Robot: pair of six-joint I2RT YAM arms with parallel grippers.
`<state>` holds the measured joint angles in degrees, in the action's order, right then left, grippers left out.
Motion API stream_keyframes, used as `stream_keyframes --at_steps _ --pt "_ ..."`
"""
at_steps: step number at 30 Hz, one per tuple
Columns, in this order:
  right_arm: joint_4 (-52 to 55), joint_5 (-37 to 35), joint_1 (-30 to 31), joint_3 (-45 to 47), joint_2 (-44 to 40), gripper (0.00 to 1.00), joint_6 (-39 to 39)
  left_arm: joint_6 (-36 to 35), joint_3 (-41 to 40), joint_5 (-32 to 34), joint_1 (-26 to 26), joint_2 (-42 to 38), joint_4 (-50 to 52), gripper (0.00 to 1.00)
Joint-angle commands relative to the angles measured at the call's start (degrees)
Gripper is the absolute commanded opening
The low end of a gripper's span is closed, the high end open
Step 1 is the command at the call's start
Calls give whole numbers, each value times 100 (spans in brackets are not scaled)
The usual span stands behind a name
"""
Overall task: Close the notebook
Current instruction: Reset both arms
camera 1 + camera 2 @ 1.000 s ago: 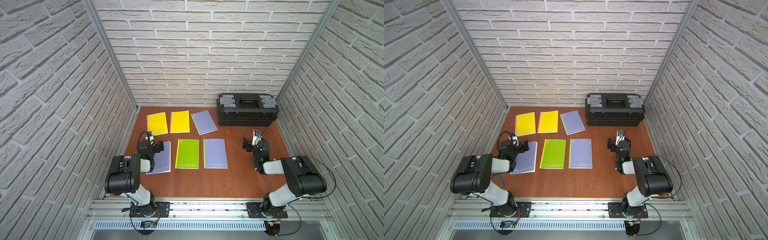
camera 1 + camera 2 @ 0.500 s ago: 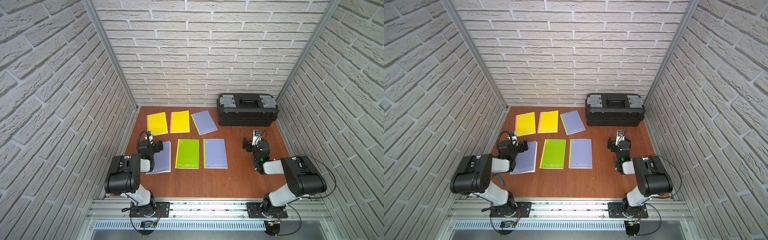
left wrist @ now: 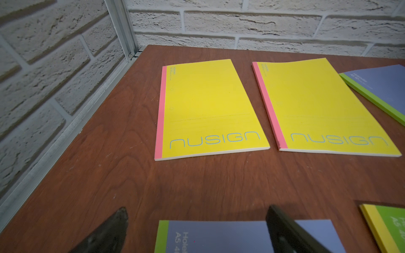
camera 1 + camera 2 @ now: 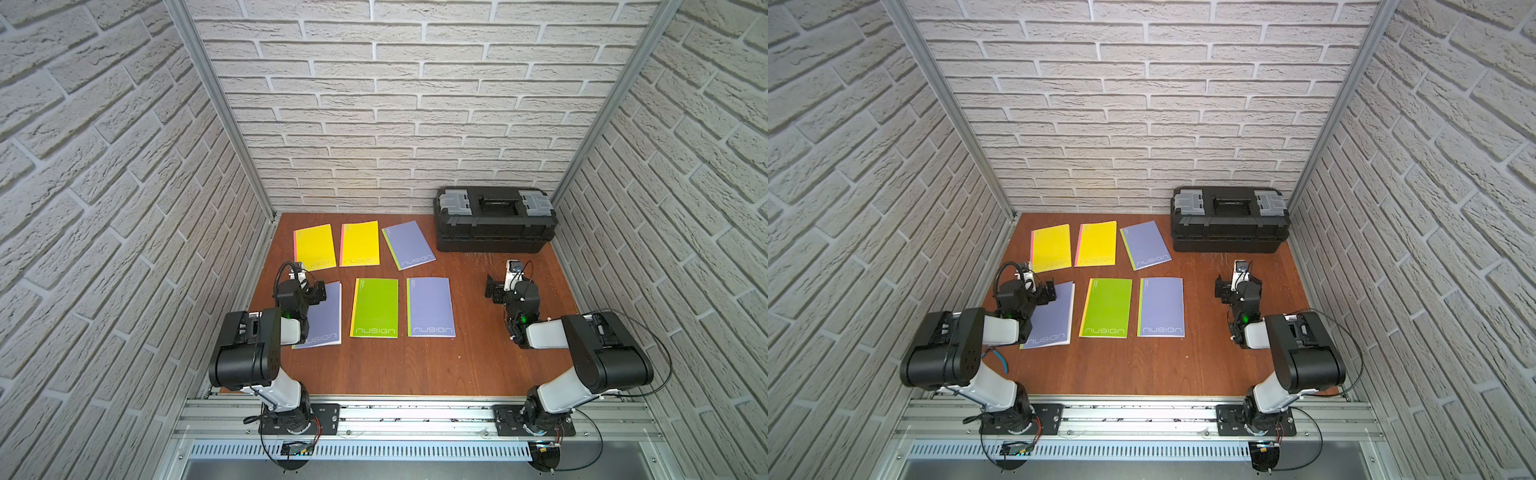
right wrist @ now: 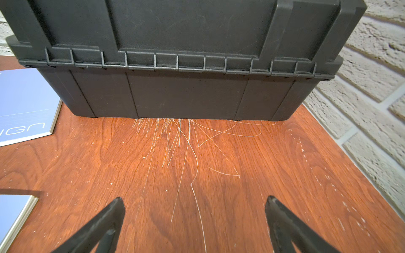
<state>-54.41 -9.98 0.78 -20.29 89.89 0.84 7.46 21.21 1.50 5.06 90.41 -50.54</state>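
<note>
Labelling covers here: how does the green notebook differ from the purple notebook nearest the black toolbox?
The green paper notebook has a yellow spine strip; the purple paper notebook has a green one. The green one lies straight in the near row; the purple one sits askew in the far row. Both lie closed, flat, printed NUSIGN.

Both top views: high front, looking down on whole brown wooden table (image 4: 415, 365). Left wrist: low over lilac green-spined paper notebook (image 3: 219, 236), facing back. Right wrist: close on black plastic toolbox (image 5: 175, 92).
</note>
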Motion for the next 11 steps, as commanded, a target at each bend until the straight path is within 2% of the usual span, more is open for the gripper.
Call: stream_keyframes --at_steps 1,11 --pt "-166 66 -25 -18 -68 99 20 -146 76 44 -40 -24 -262 98" --pt "-150 94 -37 -27 -68 99 9 -141 76 44 -32 -24 -263 98"
